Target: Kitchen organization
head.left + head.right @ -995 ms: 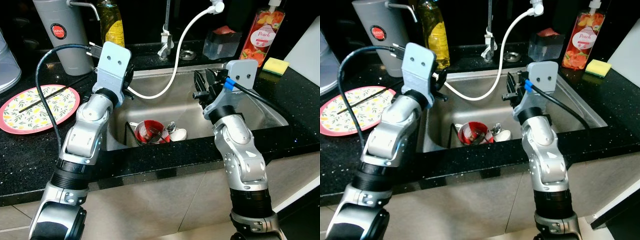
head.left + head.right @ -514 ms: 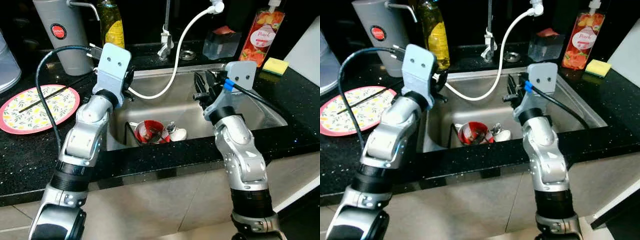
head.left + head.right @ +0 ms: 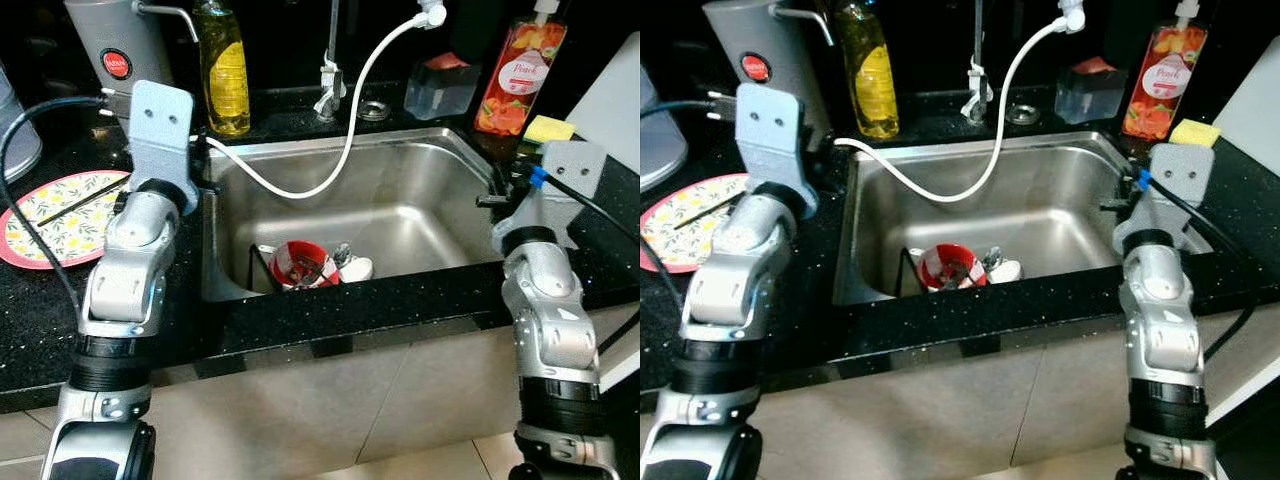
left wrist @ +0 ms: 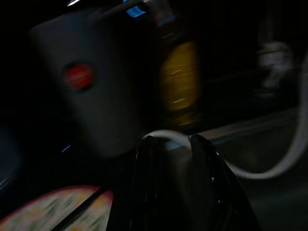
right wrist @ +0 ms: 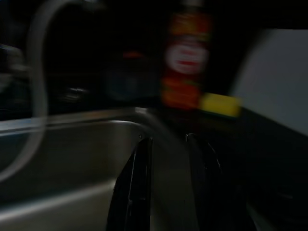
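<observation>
In the left eye view, a steel sink (image 3: 420, 170) is set into a black counter (image 3: 300, 310), and the dishes are piled at the sink's 7 o'clock corner: a red bowl (image 3: 298, 262) with a spoon (image 3: 343, 254) beside it, handle leaning up toward 12, plus a white cup (image 3: 358, 268) tipped on its side. A white hose (image 3: 345, 150) is draped from 1 o'clock down across the basin and out over the rim at 10. A floral plate (image 3: 55, 205) is parked on the counter at 9 o'clock, with a dark chopstick (image 3: 75, 198) laid across it, long axis running from 8 to 2. The left gripper (image 3: 196, 165) is held over the counter just left of the sink's rim, near the yellow bottle (image 3: 225, 70); the right gripper (image 3: 497, 185) is up at the sink's right rim. In the right eye view, the peach soap bottle (image 3: 1163, 85) and yellow sponge (image 3: 1192, 132) are seen at 2 o'clock. In the left wrist view, dark and blurry, the fingers (image 4: 147, 187) are parted a bit with nothing between them, aimed at a grey jug (image 4: 91, 91). In the right wrist view, also blurred, the fingers (image 5: 139, 187) are likewise slightly apart and empty.
</observation>
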Available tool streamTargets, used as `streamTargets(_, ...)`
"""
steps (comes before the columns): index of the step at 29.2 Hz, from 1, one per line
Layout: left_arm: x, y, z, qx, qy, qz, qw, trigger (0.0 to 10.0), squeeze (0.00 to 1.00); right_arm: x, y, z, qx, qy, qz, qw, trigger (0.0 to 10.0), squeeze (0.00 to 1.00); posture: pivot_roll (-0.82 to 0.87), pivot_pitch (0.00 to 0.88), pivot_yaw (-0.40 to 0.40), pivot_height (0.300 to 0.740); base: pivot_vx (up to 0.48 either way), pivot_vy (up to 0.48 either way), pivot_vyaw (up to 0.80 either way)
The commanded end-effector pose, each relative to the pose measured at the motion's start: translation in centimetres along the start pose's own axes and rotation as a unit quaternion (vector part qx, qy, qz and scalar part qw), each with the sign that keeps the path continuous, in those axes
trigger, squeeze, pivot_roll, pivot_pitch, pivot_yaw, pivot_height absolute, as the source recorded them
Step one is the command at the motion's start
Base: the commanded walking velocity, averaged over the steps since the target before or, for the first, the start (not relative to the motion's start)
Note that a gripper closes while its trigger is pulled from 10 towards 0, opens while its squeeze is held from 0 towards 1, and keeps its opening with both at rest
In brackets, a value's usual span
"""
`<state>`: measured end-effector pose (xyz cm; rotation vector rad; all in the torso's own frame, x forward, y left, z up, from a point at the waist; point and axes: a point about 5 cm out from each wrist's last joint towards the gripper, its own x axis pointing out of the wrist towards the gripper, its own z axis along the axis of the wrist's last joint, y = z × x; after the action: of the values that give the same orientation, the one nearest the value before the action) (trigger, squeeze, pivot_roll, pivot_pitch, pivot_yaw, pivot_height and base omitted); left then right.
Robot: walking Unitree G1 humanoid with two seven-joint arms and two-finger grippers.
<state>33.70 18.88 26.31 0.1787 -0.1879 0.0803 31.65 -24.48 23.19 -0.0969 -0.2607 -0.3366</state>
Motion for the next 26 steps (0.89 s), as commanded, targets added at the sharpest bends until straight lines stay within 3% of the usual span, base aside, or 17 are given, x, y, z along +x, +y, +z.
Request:
streamTargets(1, 0.3, 1.0, -0.4, -0.006, 0.019, 0.040, 0.999, 10.0, 0.00, 0.0, -1.5, -0.8, -0.015, 0.017, -0.048, 0.999, 10.0, 0.00, 0.04, 0.000, 0.005, 0.740, 0.000, 0.000, 0.00)
streamTargets(2, 0.3, 1.0, -0.4, -0.006, 0.019, 0.040, 0.999, 10.0, 0.00, 0.0, -1.5, -0.8, -0.015, 0.017, -0.048, 0.999, 10.0, 0.00, 0.04, 0.000, 0.005, 0.740, 0.000, 0.000, 0.00)
streamTargets(5, 0.4, 2.5, -0.5, -0.016, 0.029, 0.082, 0.996, 10.0, 0.00, -0.3, -4.8, -2.2, -0.065, 0.040, -0.126, 0.989, 10.0, 0.00, 0.04, 0.000, 0.002, 0.740, 0.000, 0.000, 0.00)
streamTargets(7, 0.4, 2.7, -0.6, -0.016, 0.032, 0.086, 0.996, 10.0, 0.00, -0.6, -6.7, -2.6, -0.097, 0.046, -0.159, 0.981, 10.0, 0.00, 0.04, 0.000, 0.001, 0.740, 0.000, 0.000, 0.00)
streamTargets(11, 0.4, 2.5, -0.6, -0.015, 0.032, 0.082, 0.996, 10.0, 0.00, -0.8, -8.4, -2.8, -0.123, 0.049, -0.187, 0.973, 10.0, 0.00, 0.04, 0.000, 0.001, 0.740, 0.000, 0.000, 0.00)
streamTargets(14, 0.4, 2.2, -0.6, -0.015, 0.032, 0.078, 0.996, 10.0, 0.00, -1.3, -12.6, -2.7, -0.168, 0.050, -0.251, 0.952, 10.0, 0.00, 0.04, 0.000, 0.001, 0.740, 0.000, 0.000, 0.00)
streamTargets(15, 0.4, 2.2, -0.6, -0.015, 0.032, 0.078, 0.996, 10.0, 0.00, -1.3, -12.6, -2.7, -0.168, 0.050, -0.251, 0.952, 10.0, 0.00, 0.04, 0.000, 0.001, 0.740, 0.000, 0.000, 0.00)
streamTargets(19, 0.5, 2.1, -0.5, -0.016, 0.033, 0.078, 0.996, 10.0, 0.00, -2.2, -18.1, -1.9, -0.218, 0.051, -0.320, 0.921, 10.0, 0.00, 0.04, 0.000, 0.004, 0.740, 0.000, 0.000, 0.00)
streamTargets(21, 0.5, 2.1, -0.5, -0.017, 0.033, 0.078, 0.996, 10.0, 0.00, -2.4, -18.8, -1.7, -0.226, 0.052, -0.329, 0.915, 10.0, 0.00, 0.04, 0.000, 0.004, 0.740, 0.000, 0.000, 0.00)
streamTargets(22, 0.6, 1.9, -0.4, -0.018, 0.033, 0.071, 0.997, 10.0, 0.00, -3.1, -20.8, -1.8, -0.243, 0.062, -0.354, 0.901, 10.0, 0.00, 0.03, 0.000, 0.007, 0.740, 0.000, 0.000, 0.00)
streamTargets(24, 0.6, 1.8, -0.4, -0.018, 0.034, 0.066, 0.997, 10.0, 0.00, -3.5, -21.6, -1.9, -0.250, 0.067, -0.365, 0.894, 10.0, 0.00, 0.03, 0.000, 0.007, 0.740, 0.000, 0.000, 0.00)
streamTargets(26, 0.7, 1.4, -0.3, -0.017, 0.036, 0.050, 0.998, 10.0, 0.00, -5.0, -23.9, -2.1, -0.271, 0.083, -0.399, 0.872, 10.0, 0.00, 0.03, 0.000, 0.006, 0.740, 0.000, 0.000, 0.00)
